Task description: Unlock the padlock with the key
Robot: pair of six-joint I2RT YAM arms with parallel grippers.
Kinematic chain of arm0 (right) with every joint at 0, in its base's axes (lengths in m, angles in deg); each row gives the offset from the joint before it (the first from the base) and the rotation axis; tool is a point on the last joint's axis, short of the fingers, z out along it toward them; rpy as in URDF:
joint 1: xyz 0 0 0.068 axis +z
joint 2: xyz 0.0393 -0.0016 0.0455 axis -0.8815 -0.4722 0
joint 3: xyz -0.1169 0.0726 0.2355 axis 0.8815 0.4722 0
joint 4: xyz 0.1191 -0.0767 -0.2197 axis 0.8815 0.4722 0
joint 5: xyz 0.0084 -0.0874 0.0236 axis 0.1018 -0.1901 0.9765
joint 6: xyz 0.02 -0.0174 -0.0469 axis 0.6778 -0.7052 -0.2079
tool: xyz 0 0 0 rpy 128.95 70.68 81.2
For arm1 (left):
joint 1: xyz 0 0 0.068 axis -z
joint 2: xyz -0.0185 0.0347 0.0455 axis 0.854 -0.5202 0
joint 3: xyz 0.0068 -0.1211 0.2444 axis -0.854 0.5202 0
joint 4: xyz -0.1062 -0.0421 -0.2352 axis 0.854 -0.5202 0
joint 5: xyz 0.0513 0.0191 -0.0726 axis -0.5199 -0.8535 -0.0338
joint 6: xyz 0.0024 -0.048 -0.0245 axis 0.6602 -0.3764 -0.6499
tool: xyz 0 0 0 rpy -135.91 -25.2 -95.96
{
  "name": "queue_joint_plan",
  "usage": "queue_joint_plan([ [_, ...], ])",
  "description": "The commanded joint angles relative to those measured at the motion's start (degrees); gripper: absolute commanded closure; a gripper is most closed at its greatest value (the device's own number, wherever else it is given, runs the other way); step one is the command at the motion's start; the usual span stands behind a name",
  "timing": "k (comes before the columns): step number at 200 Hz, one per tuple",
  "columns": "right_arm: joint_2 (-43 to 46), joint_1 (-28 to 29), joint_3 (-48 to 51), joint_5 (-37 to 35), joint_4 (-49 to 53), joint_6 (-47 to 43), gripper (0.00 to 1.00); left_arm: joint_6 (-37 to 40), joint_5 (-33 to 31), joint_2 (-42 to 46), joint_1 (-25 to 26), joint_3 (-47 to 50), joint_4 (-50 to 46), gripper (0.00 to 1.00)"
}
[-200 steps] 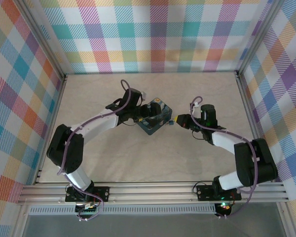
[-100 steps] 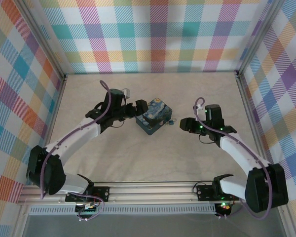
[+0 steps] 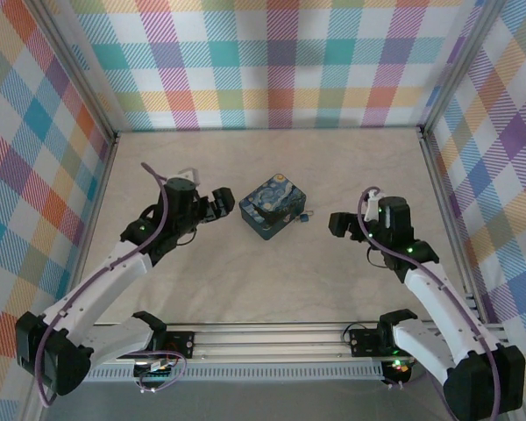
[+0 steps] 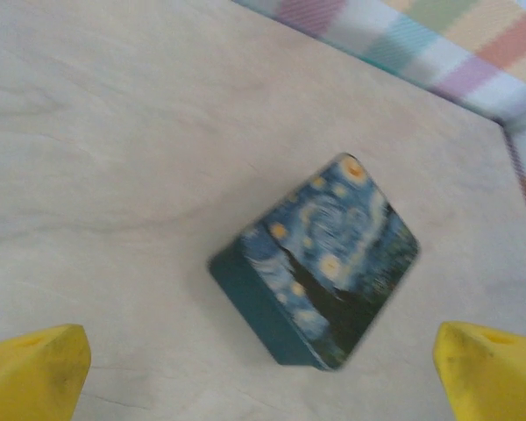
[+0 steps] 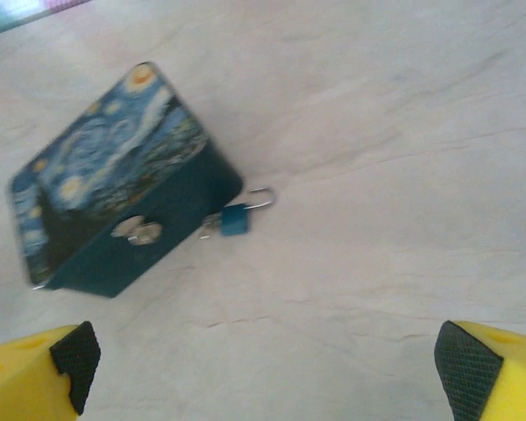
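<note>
— On the pale table (image 3: 245,289), seen from above, what lies where?
— The night-sky box (image 3: 274,210) sits near the middle, turned corner-on. The padlock (image 3: 307,215) lies on the table just beside its right side, between the box and the right gripper (image 3: 337,224). The left gripper (image 3: 221,203) hovers near the box's left side. Neither gripper touches the box.
— And the jaws?
— Open on both grippers.
— The left wrist camera, then?
— Its two yellow fingers (image 4: 35,373) stand at the bottom corners, spread wide. Between them is bare table and the near corner of the box. The box lies ahead, lid up, clear of both fingers.
— The right wrist camera?
— Spread as well. The yellow fingers (image 5: 486,368) with black pads sit at both bottom corners and hold nothing. Ahead to the left is the box, with a silvery latch (image 5: 136,231) on its dark front wall. The padlock lies on its side on the table at the right end of that wall, its blue body toward the box and its silvery shackle pointing away. A thin bit of metal (image 5: 209,224) sits between the body and the box. Whether it is the key I cannot tell, because the picture is blurred.
</note>
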Motion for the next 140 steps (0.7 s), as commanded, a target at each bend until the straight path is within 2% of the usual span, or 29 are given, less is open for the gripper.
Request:
queue_joint_plan([
  [1,0.19,-0.3,3.01,-12.27,-4.95,-3.96,0.0,2.1,-12.54,1.38,-1.52,1.91,-2.78,0.0],
  [33,-1.7,-0.54,8.76,-20.19,-15.49,-11.48,0.0,5.82,-20.45,1.48,-3.35,4.64,-0.88,0.0],
  [77,-9.6,-2.6,11.99,-22.02,-27.63,-14.74,0.0,12.29,-30.24,2.37,-4.64,15.09,14.84,0.0],
  [101,-15.24,-3.75,12.03,-20.89,-33.36,-14.91,0.0,19.07,-30.07,1.11,-5.61,20.0,22.57,0.0],
  [140,-22.39,-4.94,12.04,-16.89,-43.72,-16.53,0.0,22.24,-26.1,-1.38,-8.54,22.1,25.14,0.0],
])
